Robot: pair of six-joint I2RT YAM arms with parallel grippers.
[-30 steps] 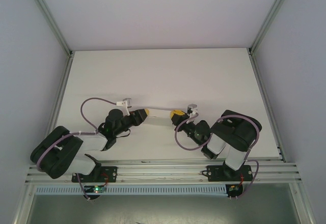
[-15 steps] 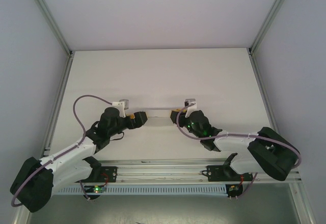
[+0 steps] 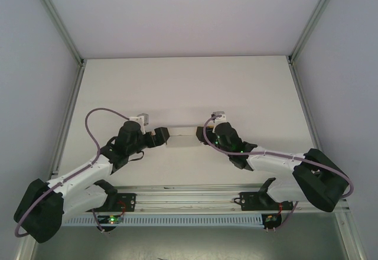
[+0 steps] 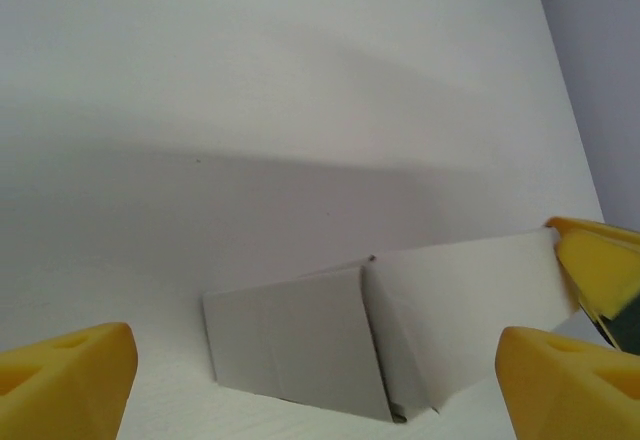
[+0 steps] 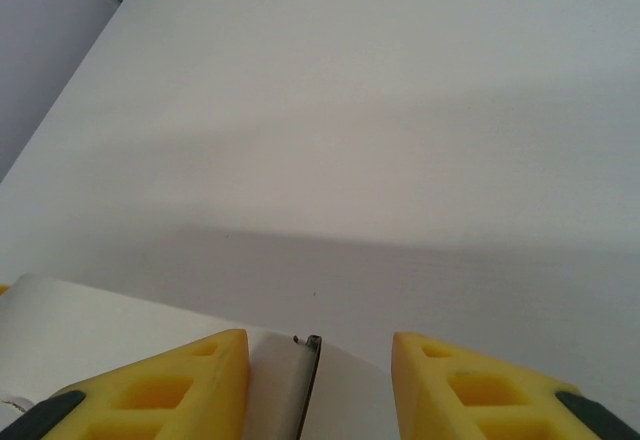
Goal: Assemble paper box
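The paper box point(image 3: 182, 136) is lying on the counter point(image 3: 189, 88), towards its near edge, directly between the two claws. It is being seen as a long, low folded form rather than a flat sheet. In the left wrist view two of its faces point(image 4: 300, 340) are meeting at a crease.

The left claw point(image 3: 162, 135) is being held wide apart, with nothing in it point(image 4: 315, 360), and one end of the box is lying just ahead of its fingers. The right claw point(image 3: 205, 135) is being held partly apart over the other end point(image 5: 318, 345). A seam of the card point(image 5: 90, 310) is sitting between its fingers, and no clamping is being shown.

The step in hand is judged to be taking hold of both ends so the body can be squared up. For the next move, each claw is probably needing to be lowered onto a wall or flap and closed gently, since thin card is likely to buckle.
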